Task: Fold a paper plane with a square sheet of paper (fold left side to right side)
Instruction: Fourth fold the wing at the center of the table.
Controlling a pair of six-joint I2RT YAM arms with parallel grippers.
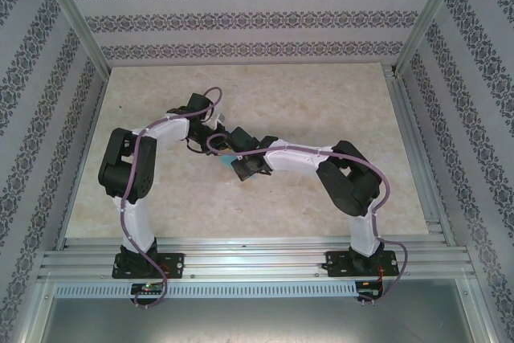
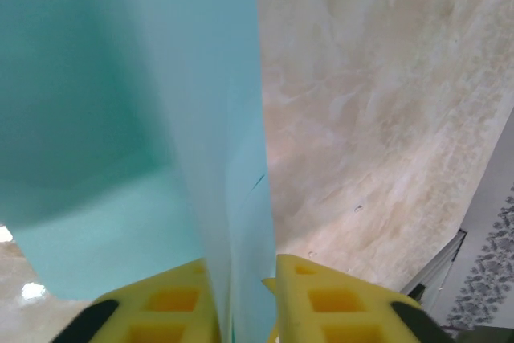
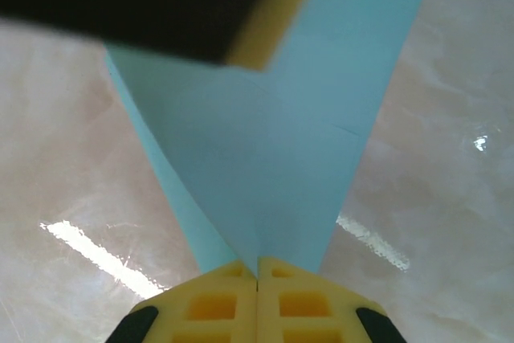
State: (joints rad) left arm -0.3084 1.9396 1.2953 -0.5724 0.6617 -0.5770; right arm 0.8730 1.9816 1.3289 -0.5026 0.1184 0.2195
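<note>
- Your paper [image 3: 273, 158] is thin, smooth and matt, pale cyan, with crisp folds.
- The counter [image 1: 281, 94] has a beige marble-look surface, glossy enough to throw bright white glare streaks.
- The pads [image 3: 209, 307] of the right claw [image 3: 257, 267] and of the left claw [image 2: 245, 267] look like matt yellow moulded rubber or foam, with square hollows.
- The left arm [image 1: 165, 130] and right arm [image 1: 293, 154] wear smooth white and black plastic shells with a slight sheen.
- The rails [image 1: 257, 251] nearest you are ribbed silver metal.
- The walls [image 1: 241, 22] look flat and matt, printed with patterned bands.
</note>
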